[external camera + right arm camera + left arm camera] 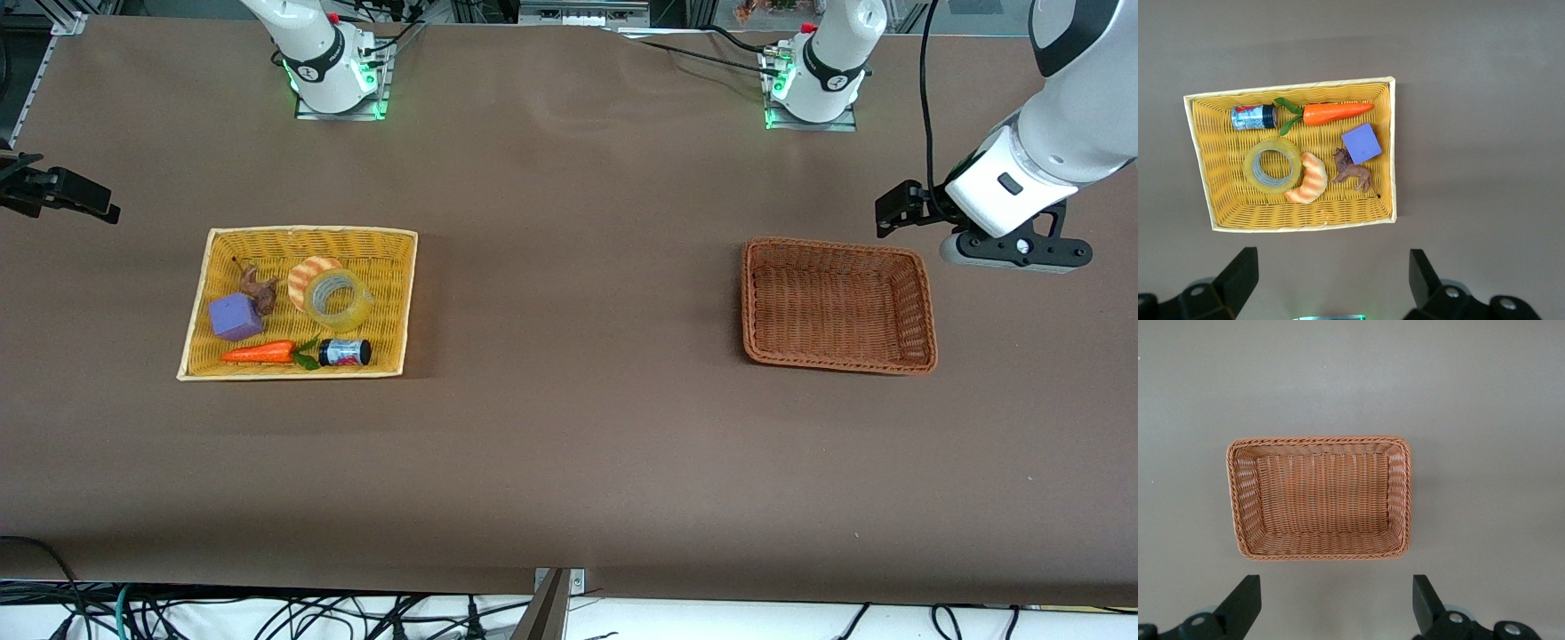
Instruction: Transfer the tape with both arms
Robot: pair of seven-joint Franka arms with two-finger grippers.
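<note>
Yellowish tape [1273,166] lies in yellow basket [391,298], touching croissant [1309,179]. My right gripper [1328,283] and left gripper [1337,607] both spread, empty. Rt shd drop straight over ring, one finger thru hole.

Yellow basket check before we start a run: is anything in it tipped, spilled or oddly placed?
Nothing spilled. In the yellow woven basket the translucent yellowish tape roll overlaps the striped orange croissant toy, and the small dark jar lies on its side beside the orange toy carrot. Everything sits inside the rim.
</note>
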